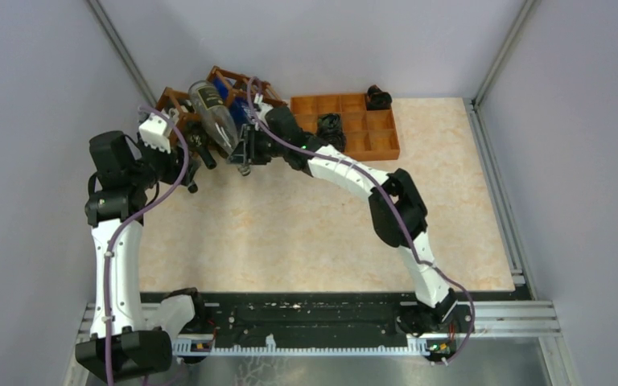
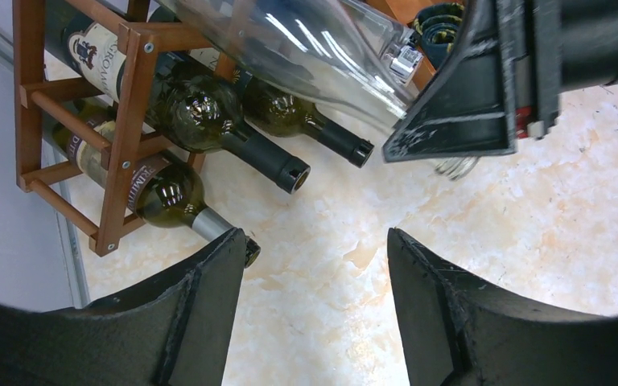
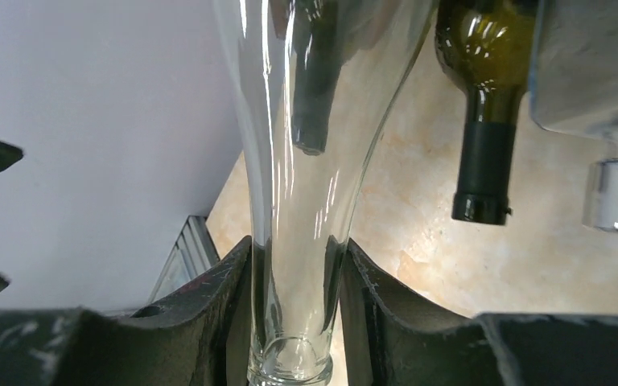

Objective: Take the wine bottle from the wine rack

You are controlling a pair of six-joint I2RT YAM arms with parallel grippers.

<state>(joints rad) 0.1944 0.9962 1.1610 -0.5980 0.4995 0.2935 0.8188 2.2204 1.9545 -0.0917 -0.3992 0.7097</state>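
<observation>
A clear glass wine bottle (image 1: 213,112) slants down out of the top of the reddish-brown lattice wine rack (image 1: 179,100) at the back left. My right gripper (image 1: 244,154) is shut on its neck. In the right wrist view the right gripper (image 3: 298,249) has both fingers pressed against the glass neck (image 3: 294,322) just above the mouth. My left gripper (image 2: 315,237) is open over bare table in front of the wine rack (image 2: 129,121), with nothing between its fingers. The clear bottle (image 2: 314,48) passes to the right of it.
Three dark green bottles (image 2: 201,108) (image 2: 161,193) (image 2: 290,117) lie in the rack's lower cells, necks pointing out over the table. An orange-brown compartment tray (image 1: 380,146) holding black objects (image 1: 330,125) stands at the back, right of the rack. Grey walls close in left and behind.
</observation>
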